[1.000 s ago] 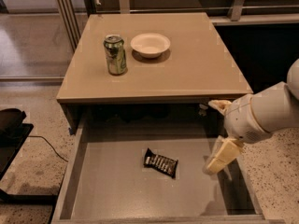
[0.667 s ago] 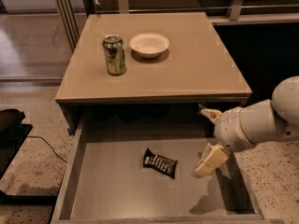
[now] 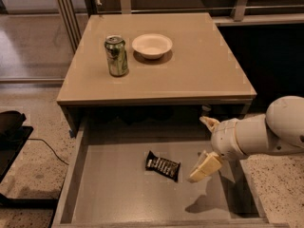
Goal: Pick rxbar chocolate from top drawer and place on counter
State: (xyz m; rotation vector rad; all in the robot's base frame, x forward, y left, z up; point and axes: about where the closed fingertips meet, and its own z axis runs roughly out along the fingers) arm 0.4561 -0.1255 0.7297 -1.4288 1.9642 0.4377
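The rxbar chocolate (image 3: 163, 165), a flat black wrapper with white lettering, lies in the middle of the open top drawer (image 3: 114, 194). My gripper (image 3: 205, 144) hangs over the right part of the drawer, a short way right of the bar and above it. Its two cream fingers are spread apart and hold nothing. One fingertip (image 3: 202, 169) points down toward the drawer floor, the other (image 3: 209, 123) is near the counter's front edge. The tan counter (image 3: 199, 65) is above the drawer.
A green can (image 3: 116, 55) and a white bowl (image 3: 152, 45) stand on the counter's back left. My white arm (image 3: 270, 132) enters from the right. A dark object and cable (image 3: 14, 137) lie on the speckled floor at left.
My gripper has moved left and lower over the drawer, closer to the bar. The bar has not moved.
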